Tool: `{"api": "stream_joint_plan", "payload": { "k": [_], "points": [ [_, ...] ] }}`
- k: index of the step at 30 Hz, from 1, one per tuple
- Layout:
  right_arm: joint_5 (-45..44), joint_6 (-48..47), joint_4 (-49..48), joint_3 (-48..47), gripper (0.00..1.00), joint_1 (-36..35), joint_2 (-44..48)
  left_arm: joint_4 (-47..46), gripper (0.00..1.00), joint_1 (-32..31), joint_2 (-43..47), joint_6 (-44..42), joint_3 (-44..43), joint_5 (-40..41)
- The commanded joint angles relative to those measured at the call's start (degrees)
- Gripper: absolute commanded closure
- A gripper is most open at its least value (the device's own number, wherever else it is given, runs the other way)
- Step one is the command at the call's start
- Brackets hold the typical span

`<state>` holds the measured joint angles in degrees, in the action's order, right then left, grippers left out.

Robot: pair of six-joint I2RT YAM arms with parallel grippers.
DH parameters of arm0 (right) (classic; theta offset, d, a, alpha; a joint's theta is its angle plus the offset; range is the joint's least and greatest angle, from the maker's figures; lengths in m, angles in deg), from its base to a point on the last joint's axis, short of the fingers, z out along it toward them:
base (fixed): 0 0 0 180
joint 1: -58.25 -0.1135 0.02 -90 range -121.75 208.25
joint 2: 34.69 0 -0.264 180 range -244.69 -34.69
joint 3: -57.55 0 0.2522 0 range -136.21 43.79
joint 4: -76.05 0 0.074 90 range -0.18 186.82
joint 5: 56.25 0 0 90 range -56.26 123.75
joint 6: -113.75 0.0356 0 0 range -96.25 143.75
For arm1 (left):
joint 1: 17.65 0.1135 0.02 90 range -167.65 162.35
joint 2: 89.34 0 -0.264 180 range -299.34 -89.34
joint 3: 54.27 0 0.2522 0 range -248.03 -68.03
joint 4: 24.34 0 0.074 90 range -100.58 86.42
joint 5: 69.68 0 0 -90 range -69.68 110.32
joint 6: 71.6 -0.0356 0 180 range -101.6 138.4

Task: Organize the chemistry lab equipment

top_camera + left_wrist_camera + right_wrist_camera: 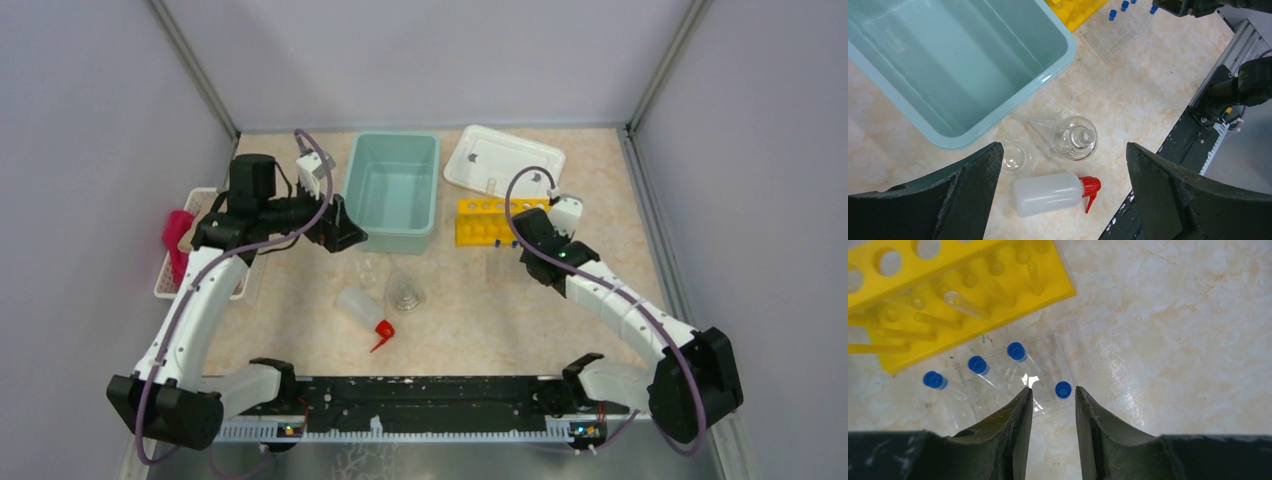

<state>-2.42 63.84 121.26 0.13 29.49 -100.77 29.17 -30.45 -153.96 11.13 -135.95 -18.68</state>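
Little looks sorted yet. The squeeze bottle (pixel 1048 194), flask (pixel 1075 137) and small beaker (pixel 1015 157) sit loose at lower centre of my left wrist view, outside the teal bin (pixel 1013 102). My left gripper (pixel 1062 170) hangs wide open above them. My right gripper (pixel 1053 390), narrowly parted and holding nothing, hovers over the blue-capped tubes (pixel 977 365) just below the yellow rack (pixel 1048 285). Their clear bodies blur together, so I cannot tell if they stand.

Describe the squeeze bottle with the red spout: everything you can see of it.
The squeeze bottle is translucent white, plastic by its look, with a red cap ending in a bent red spout. It lies on its side on the beige table, cap on, red end toward the near edge. No liquid shows inside. A small clear beaker and a glass flask stand close behind it. Whether the beaker touches it is unclear.
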Motion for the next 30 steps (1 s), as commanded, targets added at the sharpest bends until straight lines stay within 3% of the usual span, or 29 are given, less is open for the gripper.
{"api": "stream_joint_plan", "payload": {
  "k": [1,6,9,14,24,30],
  "points": [
    [0.59,0.87,3.22,-8.12,0.64,-3.37,4.18,0.16,0.01,2.2,-0.75,1.76,-2.17,0.15],
    [4.93,3.96,3.05,-12.65,0.65,-14.48,1.38,-0.59,0.01,5.8,-1.94,2.78,-1.24,-0.78],
    [11.39,3.17,-2.74,-13.22,0.67,-20.68,-4.33,-0.33,0.01,8.79,-2.94,3.14,-1.07,-2.66],
    [11.69,-1.02,-8.94,-17.49,0.66,-31.5,-14.61,1.49,0.01,11.5,-2.57,1.2,-0.67,-3.57],
    [17.38,-7.87,-11.36,-26.62,0.47,-35.55,-28.59,1.01,0.01,11.72,-1.09,0.23,3.06,-1.29],
    [18.04,-9.23,-11.51,-27.08,0.44,-36.11,-30.69,0.31,0.01,11.79,-1.59,0.38,3.1,-0.79]
  ]
}}
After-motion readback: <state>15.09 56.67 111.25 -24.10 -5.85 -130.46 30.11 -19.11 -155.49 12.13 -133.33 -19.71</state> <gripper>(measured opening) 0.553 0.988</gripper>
